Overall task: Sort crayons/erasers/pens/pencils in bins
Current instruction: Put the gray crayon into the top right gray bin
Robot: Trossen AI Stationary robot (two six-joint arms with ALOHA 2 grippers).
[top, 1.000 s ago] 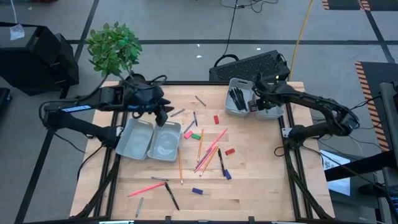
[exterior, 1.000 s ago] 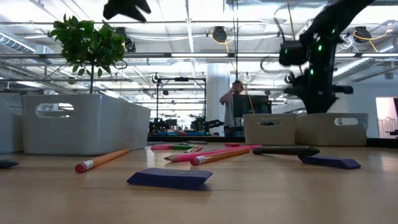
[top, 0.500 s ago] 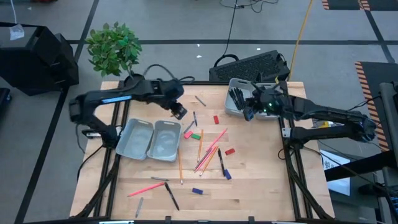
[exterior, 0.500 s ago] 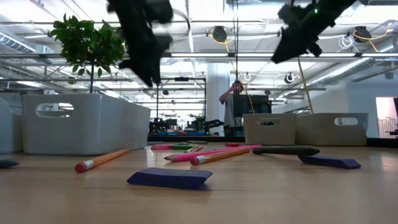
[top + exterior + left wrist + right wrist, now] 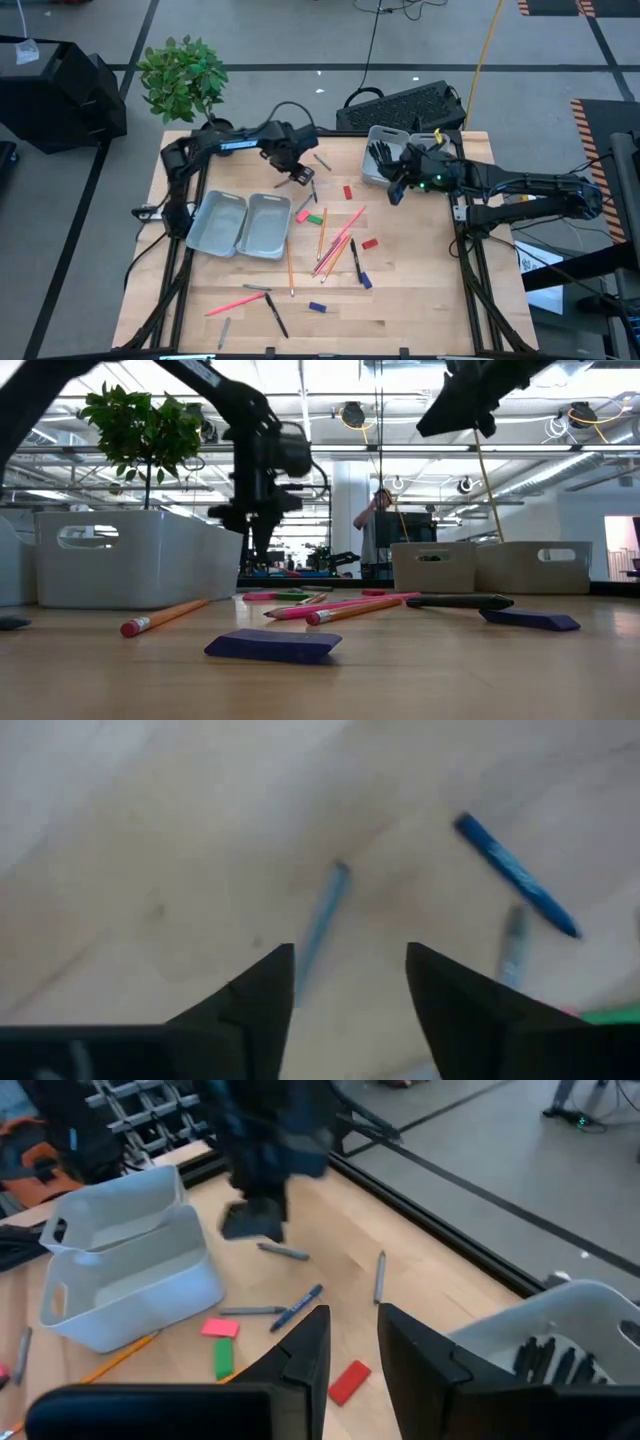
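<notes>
- High view: the left gripper [image 5: 299,178] hangs over loose grey sticks beside the left bins [image 5: 240,224]; the right gripper [image 5: 395,190] hovers by the right bins [image 5: 381,165], which hold black pens [image 5: 382,154]. Pencils [image 5: 335,243] and erasers [image 5: 348,192] lie scattered mid-table; a potted plant [image 5: 183,75] stands behind.
- Low view: a blue eraser [image 5: 272,646] lies nearest.
- Left wrist view: fingers [image 5: 250,995] spread, empty, above a blue stick [image 5: 516,874]; its print is unreadable.
- Right wrist view: fingers [image 5: 305,1350] slightly parted, empty.
</notes>
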